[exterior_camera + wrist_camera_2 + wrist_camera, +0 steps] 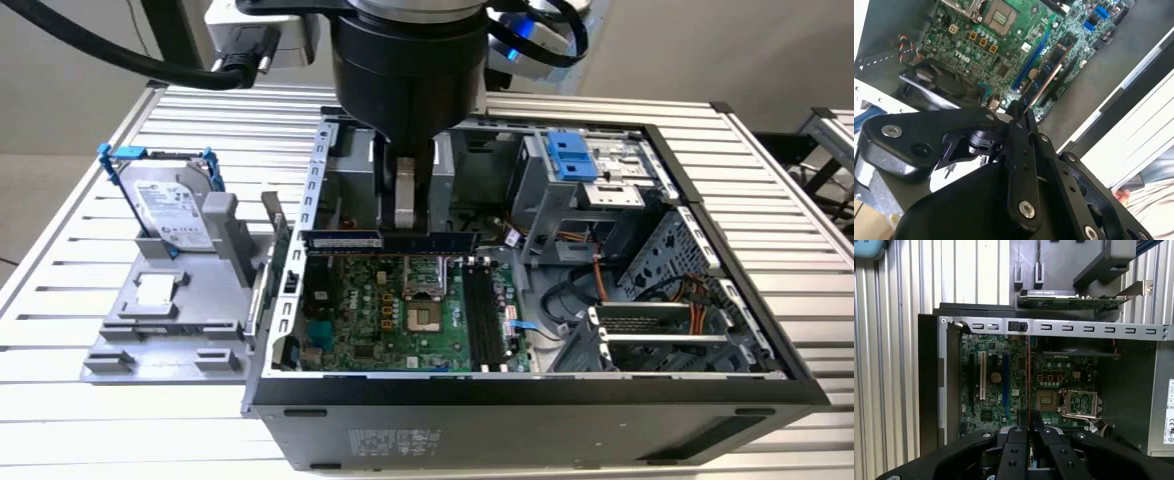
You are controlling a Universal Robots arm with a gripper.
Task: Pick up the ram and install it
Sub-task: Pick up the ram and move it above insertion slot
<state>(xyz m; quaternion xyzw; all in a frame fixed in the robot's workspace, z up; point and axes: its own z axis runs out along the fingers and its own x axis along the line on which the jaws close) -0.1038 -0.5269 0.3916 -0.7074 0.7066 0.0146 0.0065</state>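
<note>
Silver ribbed metal for the surface (pixel 80 250), with long parallel grooves. At the exterior view's left, upright in a grey plastic holder (pixel 160 320): a silver hard drive (pixel 171 205) in a thin blue frame. Toward the middle, an open computer case (pixel 534 420) of dark sheet metal, with the green motherboard (pixel 374 315) flat on its bottom.

Above this board, level in the air and not yet in any slot: the ram (pixel 340 238), a long, narrow, flat blue stick. Clamped at about its middle by the hand (pixel 404 225), under the thick black arm (pixel 407 70).

In the second wrist view, hand (pixel 1019 112) closed tight on the ram (pixel 1048 75), dark chips on the face, a coppery line along the edge. In the first wrist view, ram (pixel 1028 370) edge-on, only a thin reddish line out of the closed hand (pixel 1029 416).

Further to the exterior view's right, long black slots (pixel 483 320) on the board, lower than the ram and apart from it. At the far right, a grey metal drive cage (pixel 627 300) and a blue plastic latch (pixel 571 155).
</note>
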